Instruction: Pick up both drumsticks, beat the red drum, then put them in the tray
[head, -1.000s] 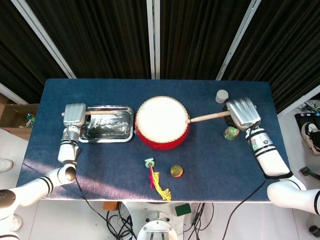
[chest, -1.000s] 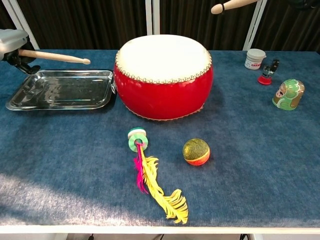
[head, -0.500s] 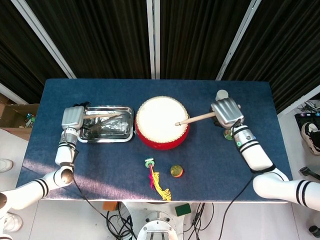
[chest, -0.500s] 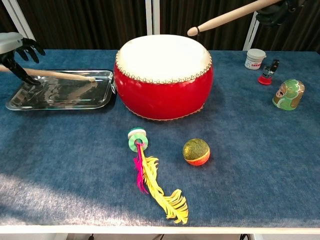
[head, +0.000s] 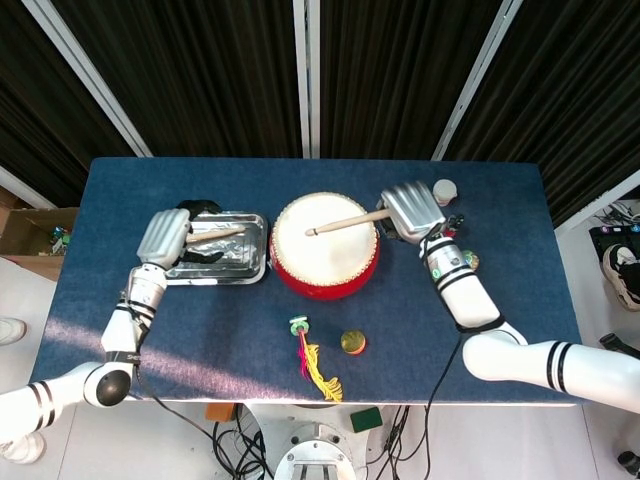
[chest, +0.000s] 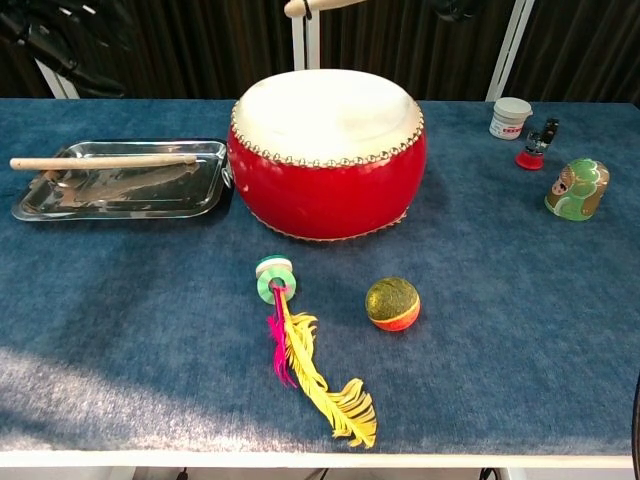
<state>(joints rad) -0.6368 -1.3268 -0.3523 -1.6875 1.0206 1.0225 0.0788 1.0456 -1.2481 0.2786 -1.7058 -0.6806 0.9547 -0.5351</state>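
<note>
One drumstick (chest: 103, 161) already lies in the tray (chest: 200, 205) with the left hand (head: 164, 237) above it holding nothing, while the right hand (head: 412, 211) grips the other stick (head: 345, 222) over the drum (chest: 327, 150), not yet trayed.

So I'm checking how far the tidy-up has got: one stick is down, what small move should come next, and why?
Probably carry the right hand leftward toward the tray. It holds the second drumstick above the red drum, while the first drumstick already lies in the tray. The left hand hovers over the tray's near-left end and may need to move clear.
</note>
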